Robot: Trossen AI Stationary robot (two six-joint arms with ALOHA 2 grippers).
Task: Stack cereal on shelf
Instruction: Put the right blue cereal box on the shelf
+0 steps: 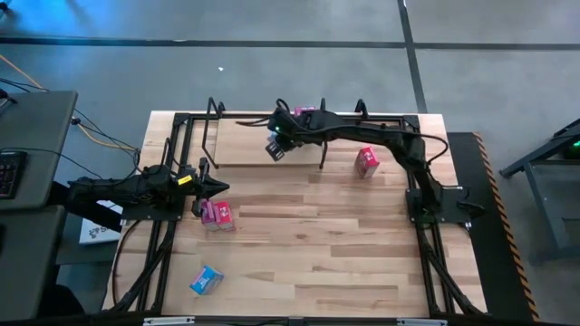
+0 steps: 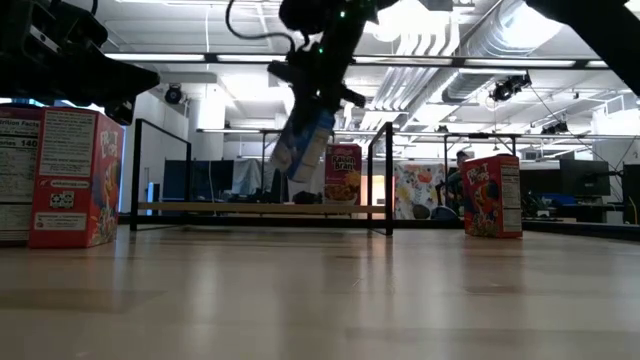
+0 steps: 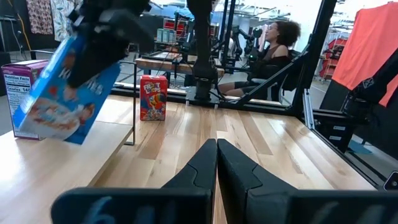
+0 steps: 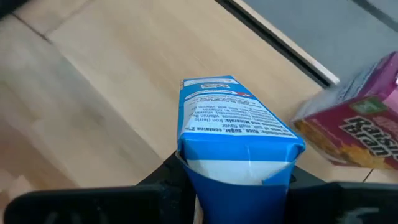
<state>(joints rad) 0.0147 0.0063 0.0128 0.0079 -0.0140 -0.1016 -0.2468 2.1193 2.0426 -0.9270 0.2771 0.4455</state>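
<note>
My right gripper (image 1: 277, 145) reaches over the shelf (image 1: 240, 149) at the table's far side and holds a blue cereal box (image 2: 303, 146), which hangs tilted above the shelf board. A pink box (image 1: 304, 112) stands on the shelf's far right part. Another pink box (image 1: 367, 161) stands upright on the table to the shelf's right. My left gripper (image 1: 216, 188) is shut and level at the table's left, close to two pink boxes (image 1: 217, 215) standing on the table. A second blue box (image 1: 207, 281) lies near the front left. My right gripper pinches the blue box's upper end (image 4: 236, 163) between its two fingers (image 4: 175, 175), one on each broad face. The fingers slant down from the table's right and near side. The box hangs tilted below them, its lower end (image 2: 286, 165) clear of the shelf board.
The shelf's black upright rails (image 2: 388, 178) stand at its ends. A person sits in the room beyond the table (image 3: 273, 46). Bare planks lie across the middle and near right of the table (image 1: 335, 254).
</note>
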